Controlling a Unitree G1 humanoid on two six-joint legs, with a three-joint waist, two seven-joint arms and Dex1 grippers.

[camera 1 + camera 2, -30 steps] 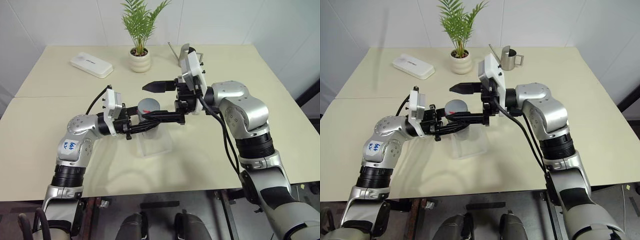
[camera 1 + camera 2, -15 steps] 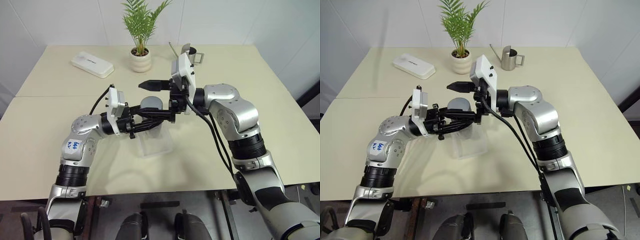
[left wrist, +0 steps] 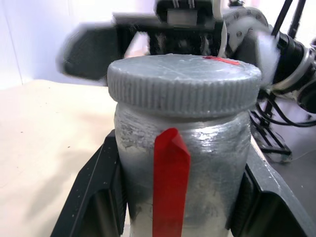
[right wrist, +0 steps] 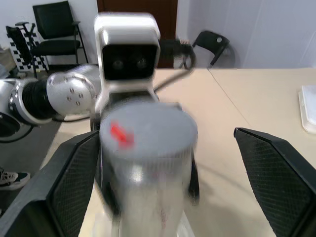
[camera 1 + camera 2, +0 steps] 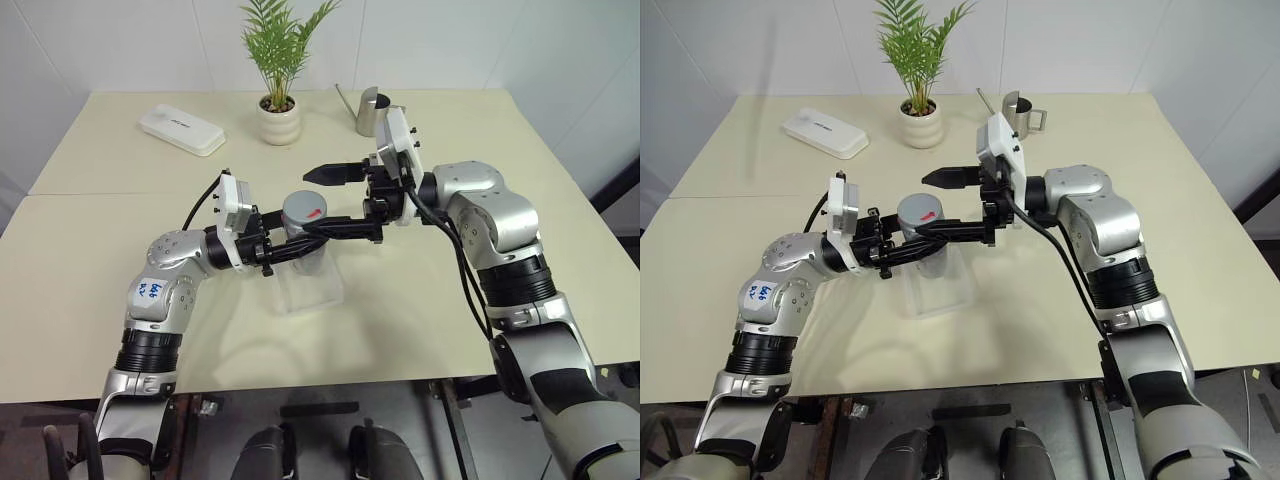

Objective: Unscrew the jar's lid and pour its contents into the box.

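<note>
Near the desk's [image 5: 90, 260] far left corner lies a flat white case [image 5: 181, 129]. Further right along the far edge stands a potted plant [image 5: 279, 105], and beyond it a steel watering can [image 5: 368, 110].

Over the middle of the desk, the left pincer [image 5: 288, 243] is clenched on the jar [image 5: 303, 245], its two black fingers [image 3: 101, 192] pressed against opposite sides of the silvery body below the cap. The jar stands upright, raised off the desk, with a red strip running down its side. The lid [image 5: 304, 208] sits on the jar, its ribbed grey edge and red mark on top visible. Directly beneath the jar, the clear box [image 5: 310, 288] rests on the desk.

The right pincer [image 5: 322, 199] comes in from the right with its jaws released and spread wide: one finger stands past the lid toward the far edge, the other lies along the jar's near side.
</note>
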